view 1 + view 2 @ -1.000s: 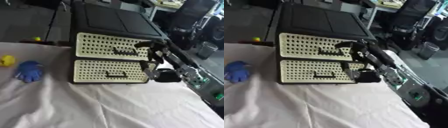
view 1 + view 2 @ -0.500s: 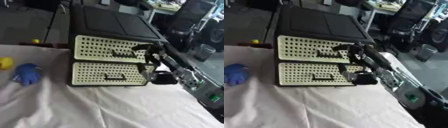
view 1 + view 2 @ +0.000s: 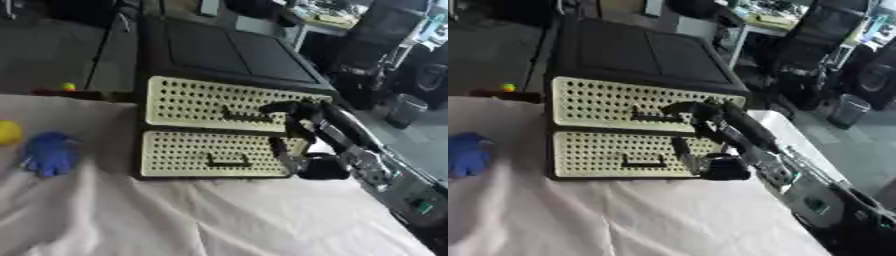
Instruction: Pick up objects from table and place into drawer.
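While my right robot hand (image 3: 293,116) sits against the upper drawer (image 3: 219,104) in the left eye view, its fingers are curled toward the dark handle (image 3: 245,117), but I cannot tell whether they have actually hooked it or only rest on the perforated front. That is my main worry: if they are only on the front, a pull would slide off and the drawer would stay shut. The lower drawer (image 3: 210,155) sits just under it, and my wrist hangs in front of its 3 o'clock end, so a sloppy pull could drag on that one too. The things I must put away are well apart from the cabinet, over at 9 o'clock on the cloth-covered worktop (image 3: 219,220): a blue toy (image 3: 48,154) and, just beyond it at the frame's edge, a yellow ball (image 3: 9,132). A smaller yellow ball (image 3: 67,86) lies at 10 o'clock, off the cloth. The cloth is wrinkled, and I judge it could bunch up if the cabinet shifts under my pull.

In the right eye view, my forearm (image 3: 750,132) runs in from 4 o'clock across the cabinet's corner, and my fingers (image 3: 684,109) reach the handle's right end only. An off-centre pull like that could skew the drawer and jam it. My left robot hand shows in neither view.
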Controlling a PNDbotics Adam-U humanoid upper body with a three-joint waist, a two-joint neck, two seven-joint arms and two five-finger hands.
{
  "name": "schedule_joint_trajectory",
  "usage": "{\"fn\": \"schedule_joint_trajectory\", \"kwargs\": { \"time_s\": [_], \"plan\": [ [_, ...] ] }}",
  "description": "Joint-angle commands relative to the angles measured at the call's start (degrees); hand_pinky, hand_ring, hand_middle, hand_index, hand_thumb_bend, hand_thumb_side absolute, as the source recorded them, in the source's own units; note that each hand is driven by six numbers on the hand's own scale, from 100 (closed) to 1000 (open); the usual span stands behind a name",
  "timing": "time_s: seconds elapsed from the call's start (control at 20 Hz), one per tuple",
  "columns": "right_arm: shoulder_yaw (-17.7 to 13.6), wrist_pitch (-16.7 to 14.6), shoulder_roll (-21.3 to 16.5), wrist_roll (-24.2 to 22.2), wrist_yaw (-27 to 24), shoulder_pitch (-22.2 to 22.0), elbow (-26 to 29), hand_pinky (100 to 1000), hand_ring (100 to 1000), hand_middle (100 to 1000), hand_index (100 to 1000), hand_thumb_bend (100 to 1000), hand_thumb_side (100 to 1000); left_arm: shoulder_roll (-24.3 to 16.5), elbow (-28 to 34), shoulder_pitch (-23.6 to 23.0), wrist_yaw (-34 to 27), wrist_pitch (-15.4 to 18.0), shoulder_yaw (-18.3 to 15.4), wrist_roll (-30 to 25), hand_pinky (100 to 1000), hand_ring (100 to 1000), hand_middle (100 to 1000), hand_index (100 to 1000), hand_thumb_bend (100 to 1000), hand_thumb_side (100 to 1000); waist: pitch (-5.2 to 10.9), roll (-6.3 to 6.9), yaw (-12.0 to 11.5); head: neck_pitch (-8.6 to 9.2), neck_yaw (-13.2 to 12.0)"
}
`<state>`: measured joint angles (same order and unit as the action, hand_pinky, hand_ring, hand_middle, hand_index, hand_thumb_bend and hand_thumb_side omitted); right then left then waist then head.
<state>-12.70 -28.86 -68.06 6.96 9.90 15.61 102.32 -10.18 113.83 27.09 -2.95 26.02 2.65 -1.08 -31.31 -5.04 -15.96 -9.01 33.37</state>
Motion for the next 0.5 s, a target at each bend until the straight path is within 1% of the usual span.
{"fn": "schedule_joint_trajectory", "kwargs": {
  "time_s": [0.05, 0.5],
  "plan": [
    [-1.10, -0.09, -2.68, 0.02, 0.96, 0.21, -0.41, 329, 100, 100, 851, 100, 257, -1.38, 0.76, 0.16, 0.32, 0.45, -0.39, 0.18, 559, 549, 658, 859, 167, 968, 1.12, 0.02, -0.13, 0.86, 0.61],
    [-1.85, -0.09, -2.38, 1.46, 1.72, -0.60, -0.89, 329, 100, 100, 851, 100, 257, -1.38, 0.76, -0.20, 0.73, 0.28, -0.65, 0.55, 557, 547, 658, 861, 168, 974, 0.34, -0.23, 0.00, 1.73, 0.85]
  ]
}}
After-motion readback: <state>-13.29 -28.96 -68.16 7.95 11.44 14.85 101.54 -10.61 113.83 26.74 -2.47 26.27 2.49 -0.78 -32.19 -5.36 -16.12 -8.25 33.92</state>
